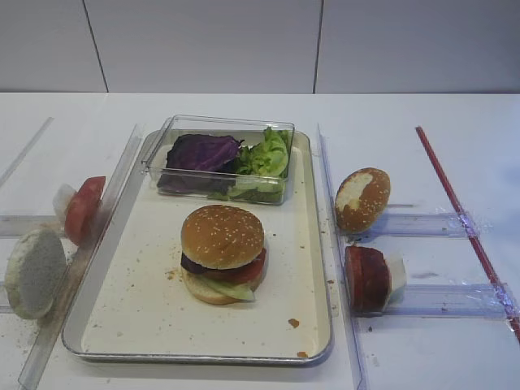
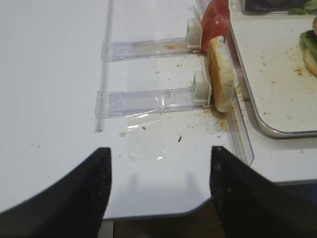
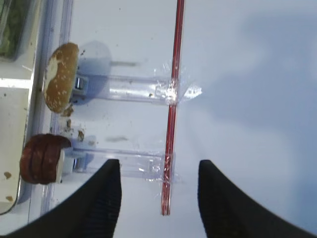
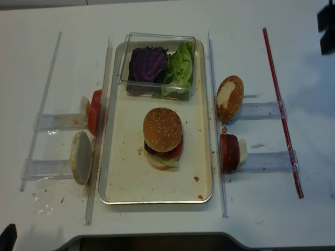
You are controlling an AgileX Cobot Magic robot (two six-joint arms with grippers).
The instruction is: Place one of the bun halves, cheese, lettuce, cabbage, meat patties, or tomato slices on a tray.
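On the cream tray (image 1: 195,355) stands a stacked burger. The sesame-speckled bun top (image 1: 222,236) caps it, over a tomato slice, a green leaf and a bottom bun. Lettuce (image 1: 266,154) and purple cabbage (image 1: 201,152) lie in a clear box at the tray's far end. Tomato slices (image 1: 84,210) stand on edge left of the tray, and meat patties (image 1: 367,279) stand on its right. Cheese is out of view. My right gripper (image 3: 158,168) is open over bare table, right of the patties (image 3: 42,158). My left gripper (image 2: 158,156) is open above the table's front edge, empty.
A pale floury bun half (image 1: 34,272) leans at the left rail. A brown bun with a whitish patch (image 1: 362,199) stands at the right rail. A red rod (image 1: 463,219) runs along the far right. Clear plastic rails and holders flank the tray.
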